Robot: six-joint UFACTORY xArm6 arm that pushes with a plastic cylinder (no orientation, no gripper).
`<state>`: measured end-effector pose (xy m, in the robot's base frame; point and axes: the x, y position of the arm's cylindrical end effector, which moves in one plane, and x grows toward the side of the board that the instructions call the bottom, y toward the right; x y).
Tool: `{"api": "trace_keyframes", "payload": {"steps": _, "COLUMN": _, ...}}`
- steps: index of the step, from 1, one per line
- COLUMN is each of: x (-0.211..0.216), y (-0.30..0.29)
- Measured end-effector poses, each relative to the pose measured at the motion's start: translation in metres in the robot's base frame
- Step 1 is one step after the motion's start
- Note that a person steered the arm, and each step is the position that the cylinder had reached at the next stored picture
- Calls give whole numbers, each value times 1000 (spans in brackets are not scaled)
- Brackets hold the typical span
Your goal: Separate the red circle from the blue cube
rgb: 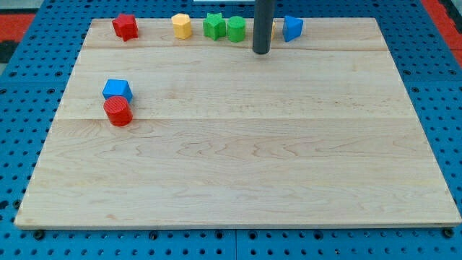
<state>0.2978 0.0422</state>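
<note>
The red circle [118, 111] lies at the board's left, touching the blue cube [117, 89] just above it. My tip [260, 51] stands near the view's top, right of centre, far from both blocks. It is between a green round block [236, 29] on its left and a blue triangular block [292, 28] on its right. Something yellowish sits partly hidden behind the rod.
Along the top edge of the wooden board [238, 166] stand a red star-like block [125, 27], a yellow hexagonal block [181, 25] and a green star-like block [214, 25]. Blue pegboard surrounds the board.
</note>
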Motion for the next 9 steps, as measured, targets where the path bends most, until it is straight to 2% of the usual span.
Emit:
{"api": "trace_keyframes", "payload": {"steps": 2, "x": 4, "y": -156}}
{"api": "trace_keyframes", "payload": {"steps": 3, "x": -10, "y": -223}}
{"api": "trace_keyframes", "payload": {"steps": 4, "x": 25, "y": -314}}
{"api": "trace_keyframes", "payload": {"steps": 5, "x": 95, "y": -347}}
{"api": "trace_keyframes", "payload": {"steps": 6, "x": 163, "y": -297}}
{"api": "trace_keyframes", "payload": {"steps": 7, "x": 196, "y": -233}}
{"api": "trace_keyframes", "payload": {"steps": 9, "x": 123, "y": -251}}
